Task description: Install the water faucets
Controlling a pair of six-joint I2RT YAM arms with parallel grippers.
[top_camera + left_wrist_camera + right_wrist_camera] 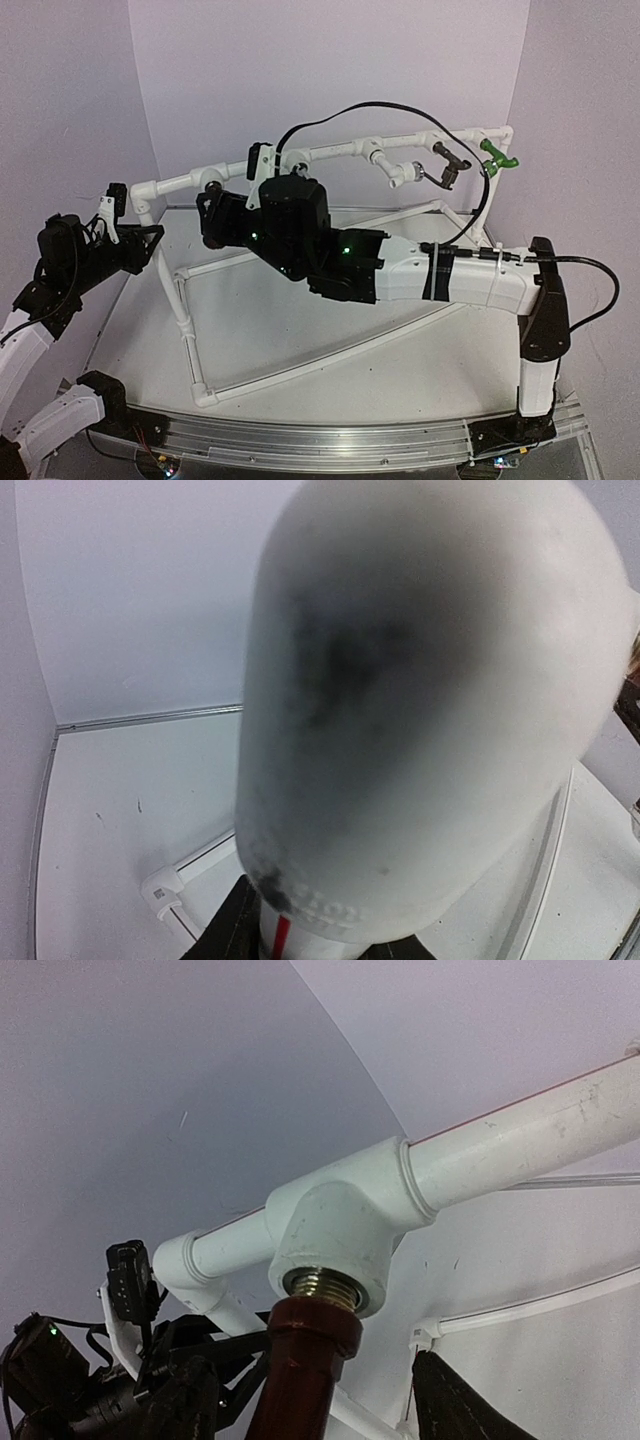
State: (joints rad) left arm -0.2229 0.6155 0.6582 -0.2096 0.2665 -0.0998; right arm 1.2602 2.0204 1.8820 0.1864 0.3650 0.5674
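My right gripper reaches across to the left part of the white PVC frame's top rail. In the right wrist view the gripper is open around the dark brown faucet. The faucet's brass thread sits partly inside a tee fitting. My left gripper is shut on the frame's left upright below the corner elbow. Its wrist view is filled by that blurred white elbow. The white faucet, dark bronze faucet and green faucet hang on the rail's right part. No chrome faucet shows.
The frame's base pipes and a diagonal brace lie on the white table. Purple walls close in on the left, back and right. The right arm's black cable loops above the rail. The left arm shows behind the tee.
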